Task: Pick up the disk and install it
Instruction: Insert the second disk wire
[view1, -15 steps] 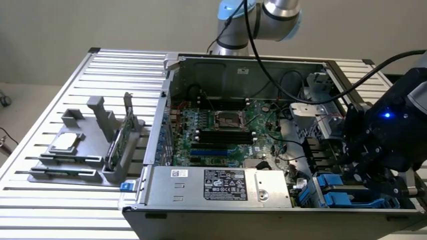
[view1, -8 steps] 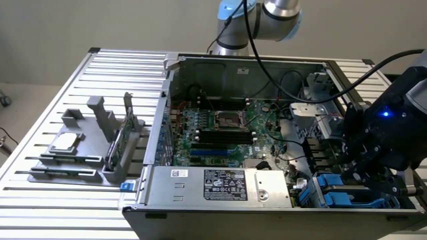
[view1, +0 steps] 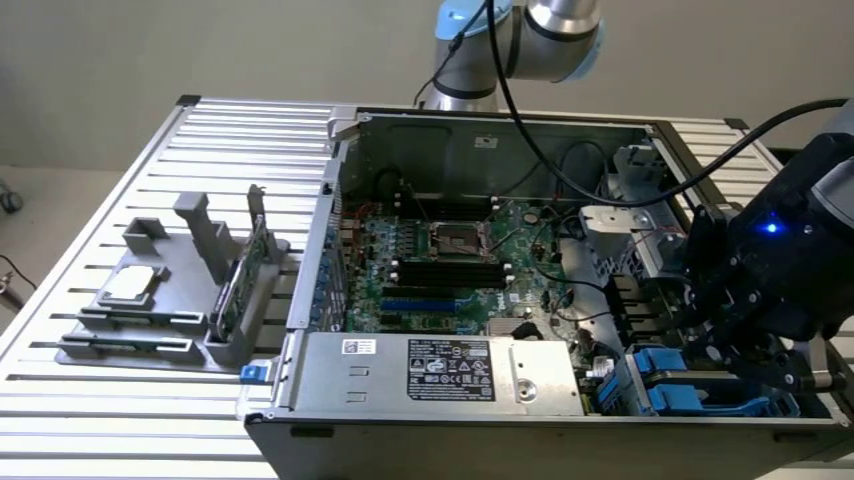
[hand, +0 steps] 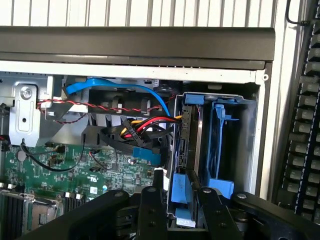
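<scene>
1. disk (hand: 186, 150) stands on edge in the case's blue drive bay (hand: 235, 145), blue rail clamped by the gripper (hand: 181, 192).
2. judged: installing; it needs seating fully before release.

- Arm (view1: 534, 40): silver-grey tube sections, pale blue joint caps.
- Black cables (view1: 534, 130) trail from it.
- Wrist housing (view1: 801, 260): black, one small blue light.
- Claw (hand: 182, 210): matte black fingers (hand: 152, 212).
</scene>
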